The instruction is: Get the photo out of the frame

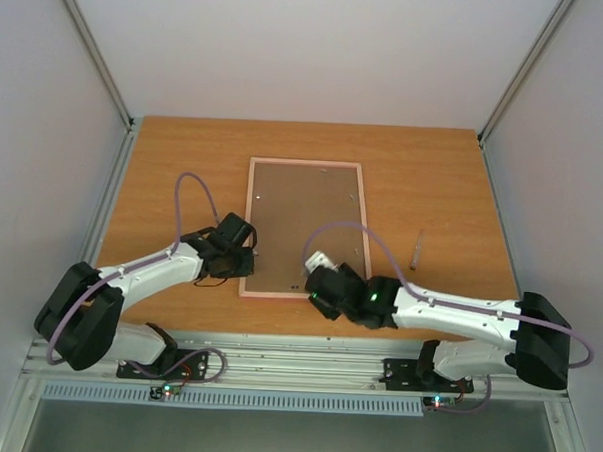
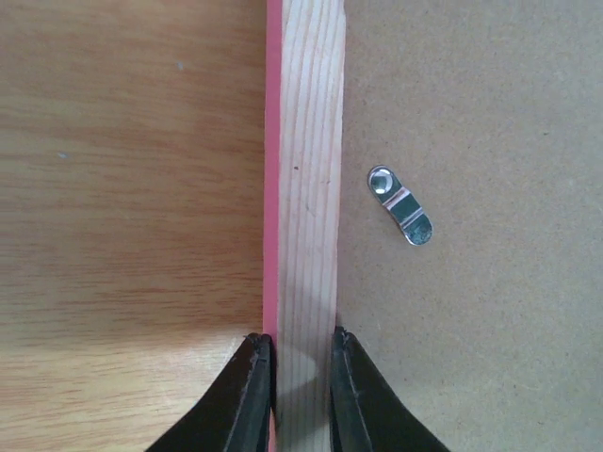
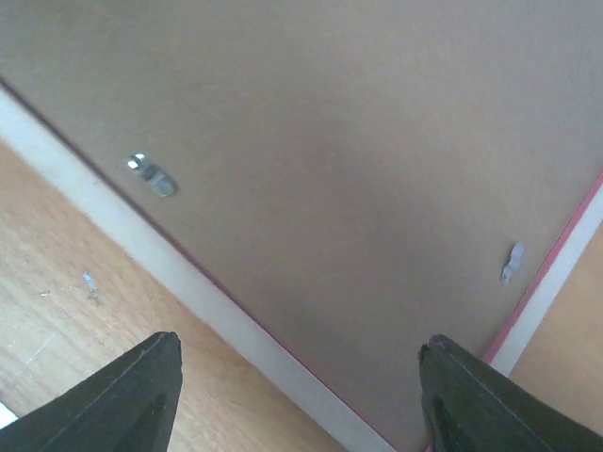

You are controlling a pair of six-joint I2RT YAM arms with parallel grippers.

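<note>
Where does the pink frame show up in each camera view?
Top external: frame lies back-up, table centre.
Left wrist: its rail runs down the middle, pinched by left tool.
Right wrist: its back fills most of the picture.
Shared landmark: pink edge.

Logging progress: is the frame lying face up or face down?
Face down: the frame shows its brown backing board and a metal clip upward.

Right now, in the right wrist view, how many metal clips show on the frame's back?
2: one metal clip upper left, beside the frame rail; another right, near its pink edge. More may lie outside this view.
</note>
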